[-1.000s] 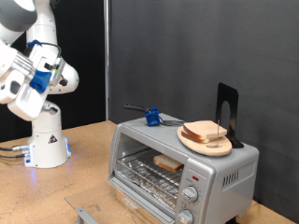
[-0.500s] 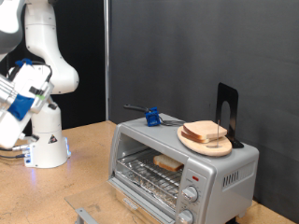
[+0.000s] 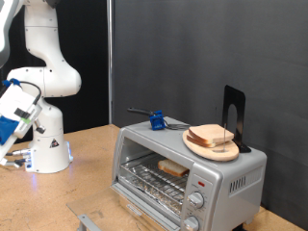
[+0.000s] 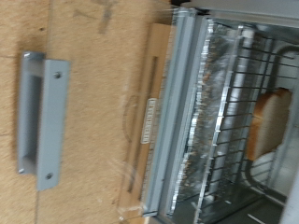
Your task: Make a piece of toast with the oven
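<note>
The silver oven (image 3: 221,178) stands at the exterior view's right with its glass door (image 3: 144,210) folded down open. The piece of toast (image 3: 173,166) lies flat on the wire rack inside. In the wrist view the oven's open door (image 4: 154,103), the rack (image 4: 229,112) and the toast's edge (image 4: 277,121) show. My gripper (image 3: 13,117) hangs at the exterior view's far left, well away from the oven, with nothing seen in it. Its fingers do not show in the wrist view.
A round wooden plate (image 3: 229,152) with other bread slices (image 3: 210,136) sits on the oven's top, beside a black stand (image 3: 234,115) and a blue-handled tool (image 3: 154,120). The grey metal handle of the open glass door is in front of the oven; it also shows at the exterior view's bottom (image 3: 87,222).
The arm's hand has swung down and towards the exterior view's left edge, away from the oven. The toast, the oven and the plate have not moved.
</note>
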You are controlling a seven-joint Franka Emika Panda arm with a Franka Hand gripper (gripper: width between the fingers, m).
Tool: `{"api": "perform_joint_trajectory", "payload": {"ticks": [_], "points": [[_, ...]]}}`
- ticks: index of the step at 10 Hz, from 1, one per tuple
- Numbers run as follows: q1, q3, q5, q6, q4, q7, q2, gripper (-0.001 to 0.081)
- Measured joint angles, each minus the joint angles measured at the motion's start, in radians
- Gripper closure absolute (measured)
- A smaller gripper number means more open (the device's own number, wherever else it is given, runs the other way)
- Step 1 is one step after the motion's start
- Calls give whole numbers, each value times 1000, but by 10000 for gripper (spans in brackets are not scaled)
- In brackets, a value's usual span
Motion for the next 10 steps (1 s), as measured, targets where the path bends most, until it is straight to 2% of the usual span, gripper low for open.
{"api": "perform_joint_trajectory", "payload": {"ticks": [2, 4, 5, 8, 10], "points": [[1, 2, 0, 13, 1, -20, 7, -2], [0, 1, -8, -58, 2, 14, 22, -2], [2, 6, -9, -56, 3, 36, 45, -2], [19, 45, 9, 68, 4, 58, 138, -2], [30, 80, 33, 129, 2, 21, 192, -2]]}}
